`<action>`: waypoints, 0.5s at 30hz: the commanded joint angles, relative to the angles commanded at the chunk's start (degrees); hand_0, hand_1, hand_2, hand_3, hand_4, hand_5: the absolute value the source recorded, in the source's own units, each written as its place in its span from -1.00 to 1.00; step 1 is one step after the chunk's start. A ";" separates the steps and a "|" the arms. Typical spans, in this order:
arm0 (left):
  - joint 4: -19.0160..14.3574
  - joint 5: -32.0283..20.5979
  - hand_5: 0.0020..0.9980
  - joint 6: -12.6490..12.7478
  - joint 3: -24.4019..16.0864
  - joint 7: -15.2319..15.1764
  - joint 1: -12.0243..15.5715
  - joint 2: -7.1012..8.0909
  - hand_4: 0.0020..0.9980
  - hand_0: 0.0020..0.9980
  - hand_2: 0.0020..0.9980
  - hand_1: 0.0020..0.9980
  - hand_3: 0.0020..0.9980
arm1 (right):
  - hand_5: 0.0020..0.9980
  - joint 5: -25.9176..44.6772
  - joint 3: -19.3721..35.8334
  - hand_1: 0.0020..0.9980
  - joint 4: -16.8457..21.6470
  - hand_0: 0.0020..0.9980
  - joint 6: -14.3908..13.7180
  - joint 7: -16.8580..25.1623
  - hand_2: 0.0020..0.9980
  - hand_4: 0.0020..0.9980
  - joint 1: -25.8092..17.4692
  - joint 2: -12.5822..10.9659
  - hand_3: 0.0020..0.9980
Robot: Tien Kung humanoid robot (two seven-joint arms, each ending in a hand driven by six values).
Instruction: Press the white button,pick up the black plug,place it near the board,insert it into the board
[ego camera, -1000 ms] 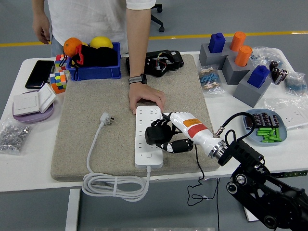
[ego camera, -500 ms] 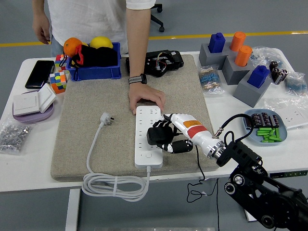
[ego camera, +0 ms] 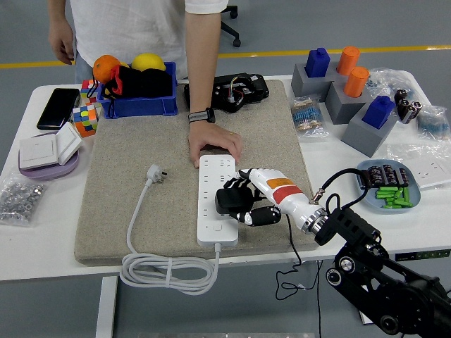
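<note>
The black plug (ego camera: 227,200) is gripped in the curled fingers of the right hand (ego camera: 246,201) and held right over the white power strip (ego camera: 217,204), at its middle sockets. The strip's far end is pinned to the grey mat (ego camera: 141,169) by a person's hand (ego camera: 213,145). If the pins are met off-line with the holes, the plug could be jammed or tilted, or the strip shoved sideways.

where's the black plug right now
In the head view the black plug is held in the right robot hand, over the right side of the white power strip on the grey mat.
</note>
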 joint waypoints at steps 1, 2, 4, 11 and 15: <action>0.00 0.04 -0.46 -0.01 0.01 0.01 0.03 0.04 0.13 -0.05 0.00 0.00 0.17 | -1.00 0.09 -0.06 -0.49 -0.05 -0.35 0.01 0.02 -0.27 0.34 -0.02 0.00 0.07; 0.00 0.10 -0.45 -0.02 0.00 0.02 0.06 0.09 0.13 -0.05 0.00 0.00 0.17 | -1.00 0.18 -0.14 -0.49 -0.14 -0.35 0.01 0.05 -0.28 0.35 -0.03 0.00 0.07; 0.00 0.21 -0.45 -0.03 -0.03 0.05 0.09 0.14 0.13 -0.05 0.00 0.00 0.17 | -1.00 0.24 -0.24 -0.49 -0.31 -0.35 -0.05 0.12 -0.28 0.35 -0.02 0.00 0.07; 0.00 0.11 -0.45 -0.12 0.37 0.03 0.00 0.23 0.13 -0.05 0.00 0.00 0.17 | -1.00 0.29 -0.50 -0.50 -0.95 -0.36 -0.15 0.28 -0.28 0.34 0.05 0.16 0.07; 0.00 0.29 -0.46 -0.14 0.31 0.05 -0.03 0.28 0.13 -0.05 0.00 0.00 0.17 | -1.00 0.28 -0.47 -0.50 -1.30 -0.37 -0.23 0.38 -0.28 0.35 0.14 0.22 0.07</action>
